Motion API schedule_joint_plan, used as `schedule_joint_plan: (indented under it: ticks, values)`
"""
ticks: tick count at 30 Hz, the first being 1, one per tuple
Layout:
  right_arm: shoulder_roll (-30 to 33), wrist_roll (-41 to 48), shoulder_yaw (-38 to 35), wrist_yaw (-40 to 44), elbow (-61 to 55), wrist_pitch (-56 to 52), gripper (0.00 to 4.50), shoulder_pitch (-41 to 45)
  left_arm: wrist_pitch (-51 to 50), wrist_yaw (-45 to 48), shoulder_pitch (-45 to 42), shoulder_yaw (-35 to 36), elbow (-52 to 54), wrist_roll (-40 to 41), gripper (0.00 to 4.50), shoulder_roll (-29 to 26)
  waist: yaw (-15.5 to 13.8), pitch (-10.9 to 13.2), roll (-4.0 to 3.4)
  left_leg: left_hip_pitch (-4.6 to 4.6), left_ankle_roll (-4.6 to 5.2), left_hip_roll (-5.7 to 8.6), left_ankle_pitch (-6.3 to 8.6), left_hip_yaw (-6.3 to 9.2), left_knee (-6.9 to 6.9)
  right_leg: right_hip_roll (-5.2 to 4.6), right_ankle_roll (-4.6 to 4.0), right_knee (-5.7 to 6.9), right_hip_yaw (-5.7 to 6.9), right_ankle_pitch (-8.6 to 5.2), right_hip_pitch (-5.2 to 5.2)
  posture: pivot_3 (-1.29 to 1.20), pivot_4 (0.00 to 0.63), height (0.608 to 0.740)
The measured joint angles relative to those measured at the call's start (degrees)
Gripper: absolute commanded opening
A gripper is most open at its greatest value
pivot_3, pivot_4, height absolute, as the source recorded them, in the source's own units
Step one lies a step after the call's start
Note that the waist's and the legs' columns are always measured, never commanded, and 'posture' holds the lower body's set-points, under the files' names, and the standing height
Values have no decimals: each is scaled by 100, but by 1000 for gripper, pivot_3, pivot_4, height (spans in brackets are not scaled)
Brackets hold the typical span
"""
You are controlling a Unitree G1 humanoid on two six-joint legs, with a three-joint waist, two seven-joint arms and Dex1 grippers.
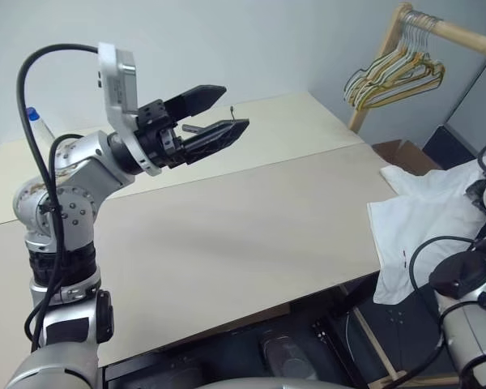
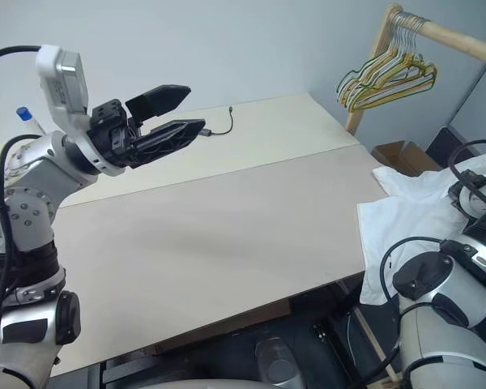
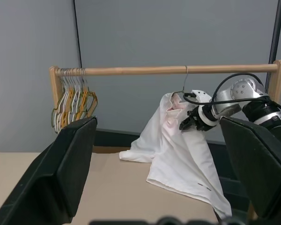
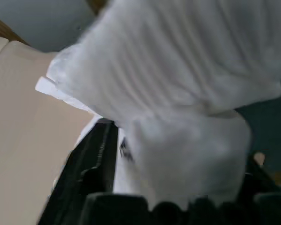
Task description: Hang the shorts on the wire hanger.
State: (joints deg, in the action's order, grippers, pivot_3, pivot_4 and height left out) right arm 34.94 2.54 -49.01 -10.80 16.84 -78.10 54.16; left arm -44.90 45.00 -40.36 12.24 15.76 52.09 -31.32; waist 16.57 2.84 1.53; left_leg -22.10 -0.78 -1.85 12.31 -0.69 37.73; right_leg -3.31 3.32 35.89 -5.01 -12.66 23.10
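Draping limply from the wire hanger (image 3: 186, 79), the shorts (image 3: 178, 154) look light and slippery; we'd pinch the waistband, left gripper (image 1: 215, 113) fingers spread, right gripper (image 3: 189, 123) fingers unreadable

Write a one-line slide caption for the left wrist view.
White shorts draped over a wire hanger on the wooden rail, right pincer at the cloth, spare hangers bunched aside.

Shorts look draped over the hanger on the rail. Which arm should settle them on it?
Right, probably. The right gripper is at the shorts, beside the wire hanger on the wooden rail. The left gripper hangs open, well away over the table.
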Motion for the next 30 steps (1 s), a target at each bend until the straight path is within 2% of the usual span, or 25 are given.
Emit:
schedule_joint_plan:
  ticks: [2,3,8,14,20,25,30]
  values:
    - [-64,-11,122,-40,-218,83,4410,-118,0,10,0,-1,0,0,4500,-18,-2,0,0,-3,0,0,0,0,0,0,0,-3,0,0,1,-189,0,740]
    - [-122,-18,157,-64,-310,170,4463,-193,0,12,0,-2,3,0,4500,-20,-4,0,0,-3,0,1,0,0,0,-1,1,-4,0,1,0,-189,0,740]
    - [-438,-277,661,-373,-806,1212,4463,-912,-1,46,8,-1,41,43,4500,-27,-1,0,0,-2,0,0,0,-1,-4,0,2,-4,-2,1,3,-180,0,740]
    - [-706,-847,1496,-953,-1218,3631,4463,-1881,-1,66,120,-1,145,100,4500,-68,3,1,-1,0,0,1,0,-5,-7,0,4,-3,-11,2,4,-173,0,740]
    - [-640,-1075,1924,-1107,-1417,5779,4463,-2151,0,60,179,-2,209,102,4500,-111,6,1,-1,6,0,0,0,-7,-9,1,4,-3,-17,2,3,-160,0,740]
    - [-439,-909,2487,-254,-1804,7008,4463,-2217,24,140,543,17,448,199,4500,-268,1,1,-1,14,0,0,0,-7,-15,3,3,-3,-21,2,-1,-132,0,740]
    - [-328,646,3218,2236,-2102,7163,4463,-2217,334,188,1185,-23,703,-219,4500,-512,-31,3,2,24,0,0,0,-5,-18,3,3,-3,-22,2,-9,-73,0,740]
